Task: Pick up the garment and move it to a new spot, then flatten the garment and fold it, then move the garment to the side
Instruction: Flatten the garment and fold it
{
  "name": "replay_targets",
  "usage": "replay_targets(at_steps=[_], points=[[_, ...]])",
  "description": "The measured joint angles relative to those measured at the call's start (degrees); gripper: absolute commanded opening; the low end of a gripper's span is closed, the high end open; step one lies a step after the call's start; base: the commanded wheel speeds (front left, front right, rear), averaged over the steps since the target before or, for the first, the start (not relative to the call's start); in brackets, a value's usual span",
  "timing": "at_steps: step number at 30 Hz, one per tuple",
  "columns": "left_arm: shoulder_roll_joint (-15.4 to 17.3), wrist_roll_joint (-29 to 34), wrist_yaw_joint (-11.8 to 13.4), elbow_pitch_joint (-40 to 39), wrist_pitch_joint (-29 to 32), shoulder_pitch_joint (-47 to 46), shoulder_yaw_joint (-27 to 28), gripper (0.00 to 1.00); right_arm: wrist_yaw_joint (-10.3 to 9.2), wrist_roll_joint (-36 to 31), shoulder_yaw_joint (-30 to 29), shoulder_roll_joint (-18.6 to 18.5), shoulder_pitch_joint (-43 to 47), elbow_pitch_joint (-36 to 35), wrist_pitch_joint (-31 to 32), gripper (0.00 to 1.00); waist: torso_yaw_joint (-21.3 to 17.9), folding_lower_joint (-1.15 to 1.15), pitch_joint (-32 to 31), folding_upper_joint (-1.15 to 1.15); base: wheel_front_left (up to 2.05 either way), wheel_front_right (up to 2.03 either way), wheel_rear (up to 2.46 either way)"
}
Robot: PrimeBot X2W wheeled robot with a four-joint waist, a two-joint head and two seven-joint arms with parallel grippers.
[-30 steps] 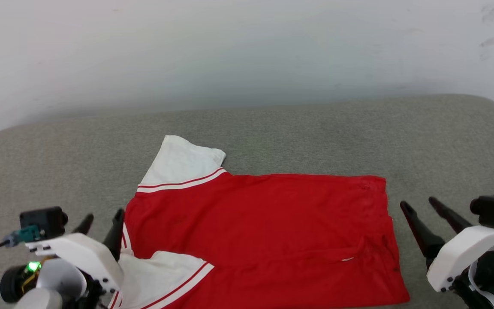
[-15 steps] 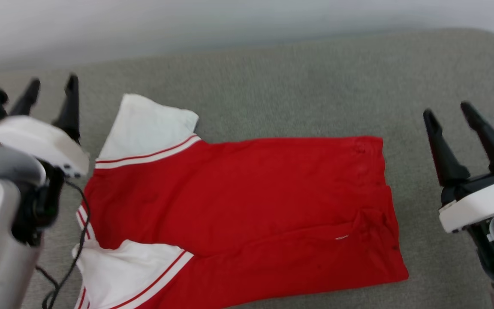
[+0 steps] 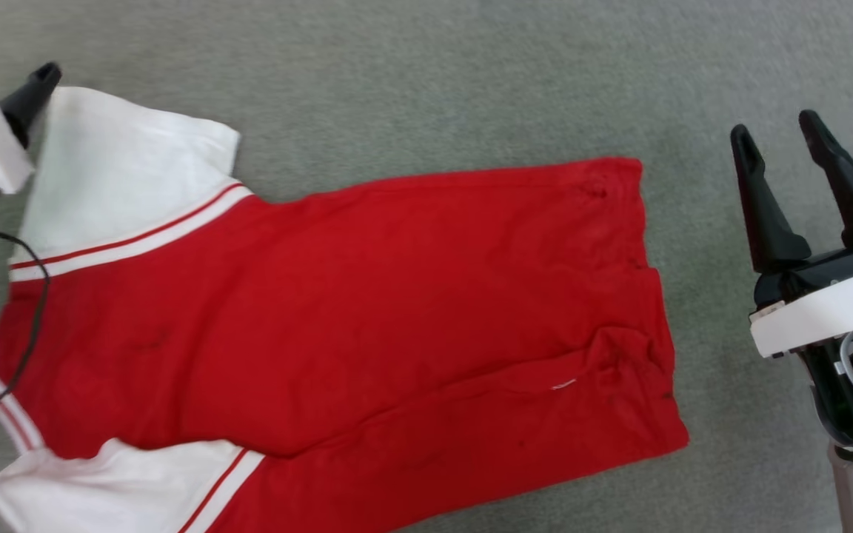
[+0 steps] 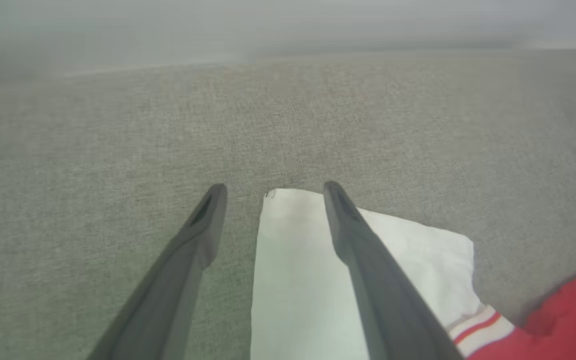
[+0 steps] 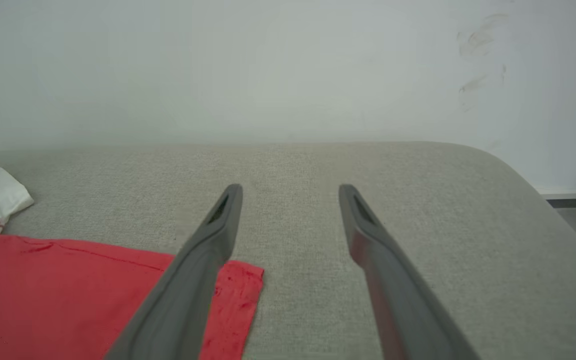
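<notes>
Grey upholstered surface [image 3: 426,66]. Garment [image 3: 338,296] lying flat across it, sleeves toward left. Left gripper [image 4: 274,186] jaws apart, straddling far white sleeve [image 4: 293,270] edge; right gripper [image 3: 773,126] apart, empty, beside hem [image 3: 649,296]. Advice: pinch sleeve corner low, fold inward without dragging body

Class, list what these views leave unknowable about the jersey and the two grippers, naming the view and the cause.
- Head view: the bottom edge cuts off the garment at its near sleeve.
- Head view: the left edge cuts off the left gripper.
- Left wrist view: whether its fingers touch the sleeve; height unclear.
- Right wrist view: the right gripper hides part of the hem.
</notes>
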Motion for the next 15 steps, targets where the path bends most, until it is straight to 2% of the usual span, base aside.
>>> replay_targets(at_steps=[4,9,10,11,12,13,15], points=[[3.12,-2.09,-0.03,0.48,9.72,-1.88,-1.05,1.0,0.0,0.66,0.99,0.52,-0.54,0.93,-0.62,1.0,-2.05,0.0,2.28,0.0,0.0,0.0,0.0],[5.98,-3.2,2.77,-0.09,18.23,-3.03,-1.92,1.0,0.0,1.63,1.42,1.04,-1.07,2.2,-1.22,1.0,-3.85,-0.01,4.76,0.0,0.0,0.0,0.0],[6.56,-3.32,3.2,-0.38,19.87,-3.21,-2.09,0.8,0.0,1.94,1.62,1.09,-1.11,2.43,-1.26,1.0,-4.17,-0.01,5.12,0.0,0.0,0.0,0.0],[6.84,-3.72,3.86,-0.74,20.86,-3.26,-2.08,0.47,0.0,2.12,1.65,1.11,-1.13,2.69,-1.55,1.0,-4.45,-0.01,5.4,0.0,0.0,0.0,0.0],[6.93,-3.88,4.49,-0.92,21.62,-3.26,-2.09,0.39,0.0,2.23,1.55,1.11,-1.18,3.12,-1.56,1.0,-4.69,-0.01,5.64,0.0,0.0,0.0,0.0],[6.93,-4.21,5.01,-1.19,22.38,-3.25,-2.11,0.39,0.0,2.49,1.51,1.11,-1.24,3.47,-1.57,1.0,-4.87,-0.01,5.82,0.0,0.0,0.0,0.0],[6.86,-4.68,5.89,-1.56,22.8,-3.2,-1.91,0.0,0.0,2.91,1.49,1.09,-1.46,4.02,-1.47,1.0,-5.07,-0.01,5.99,0.0,0.0,0.0,0.0]])
